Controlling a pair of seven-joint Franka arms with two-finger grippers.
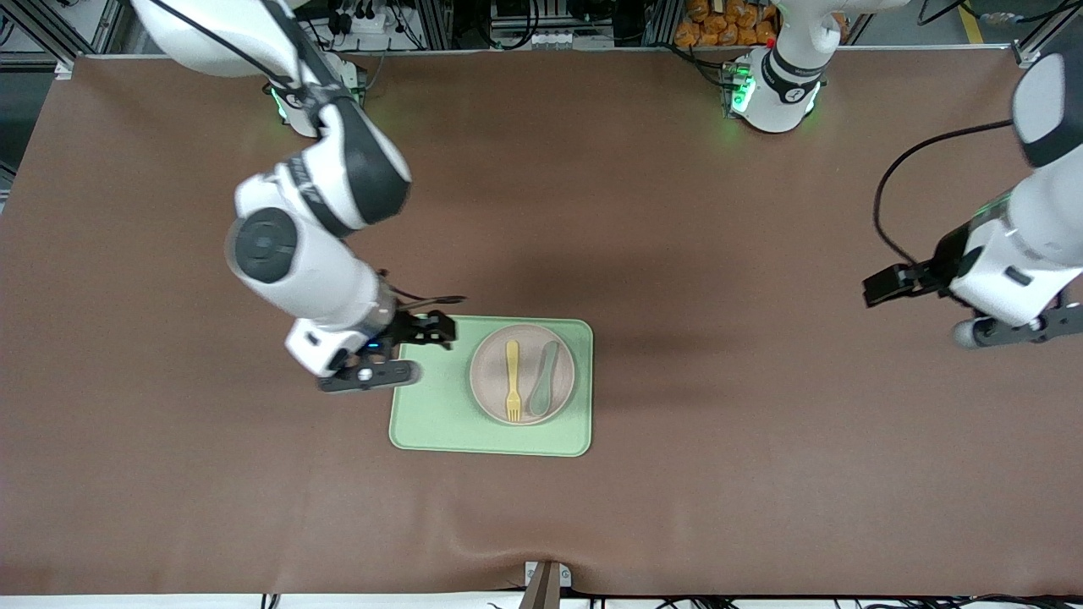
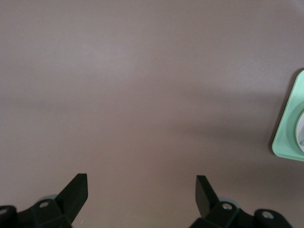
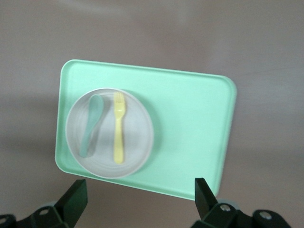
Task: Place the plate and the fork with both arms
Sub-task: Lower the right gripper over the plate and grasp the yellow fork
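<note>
Right gripper (image 1: 404,348), our nearer one, hangs wide open and empty over the tray (image 1: 440,423) edge beside the plate (image 1: 522,375); the fork (image 1: 513,381) lies lengthwise on it. Left gripper (image 1: 1011,330), open, empty, waits well apart.

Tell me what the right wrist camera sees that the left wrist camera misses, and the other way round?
Only the right wrist view shows the whole round pale speckled plate, with the small pale-yellow plastic fork and grey-green spoon lying side by side on it.

Only the left wrist view shows mostly bare brown table covering.

Both show the rectangular light-green tray, only a corner of it in the left, and each arm's own open black fingers.
</note>
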